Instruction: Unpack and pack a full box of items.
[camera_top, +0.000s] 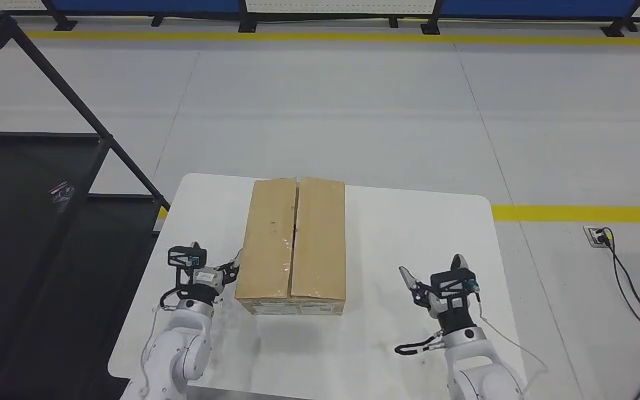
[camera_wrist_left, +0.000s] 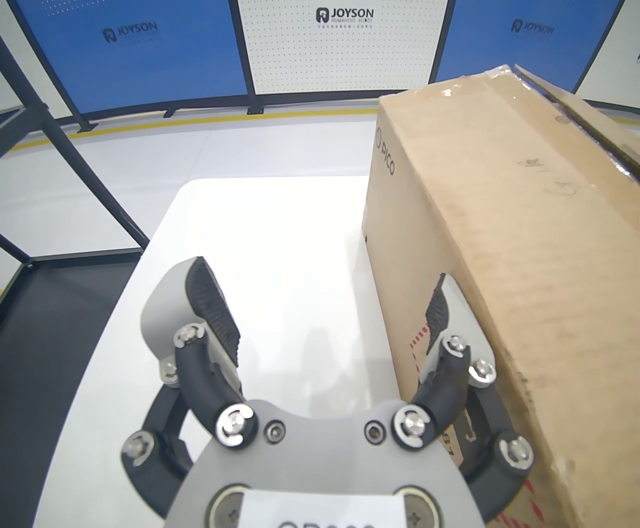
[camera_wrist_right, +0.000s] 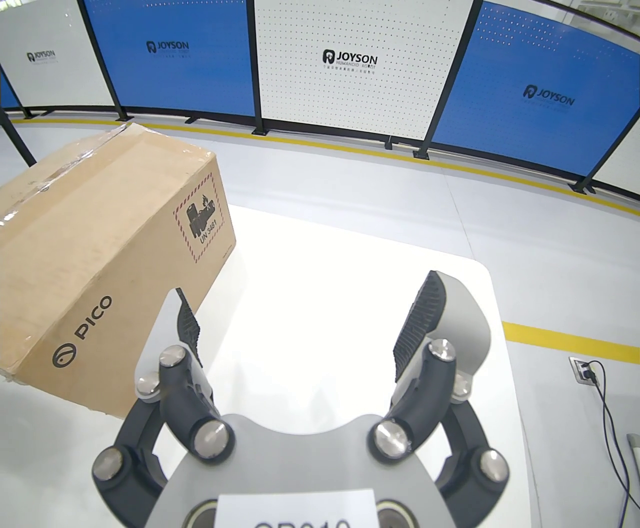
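White tabletop (camera_top: 400, 330) with rounded corners stands on a pale grey floor, and both arms sit low at its near edge.

The left gripper (camera_top: 228, 272) is by the near left corner of the tabletop. Its fingers are spread apart and hold nothing. In the left wrist view the left gripper (camera_wrist_left: 320, 280) has one finger pad (camera_wrist_left: 437, 305) against, or just beside, the left side wall of the cardboard box (camera_wrist_left: 500, 225), close to the box's near left corner. The right gripper (camera_top: 432, 272) is towards the near right corner, likewise spread wide and empty (camera_wrist_right: 305, 290). A stretch of bare tabletop separates it from the box (camera_wrist_right: 100, 240).

The box (camera_top: 295, 240) stands in the middle of the tabletop, a little left of centre. Its long axis runs from the near edge to the far edge. Its two top flaps are down and meet along a seam (camera_top: 297, 235) on that same axis, so unpacking has not begun.

The left arm is much the nearer. The seam lies above it and to its right, so I judge either gripper must rise to the lid first.

Beyond the left edge is a black metal frame (camera_top: 60, 200). Farther off are a yellow floor line (camera_top: 560, 212) and blue and white panels (camera_wrist_right: 320, 65).
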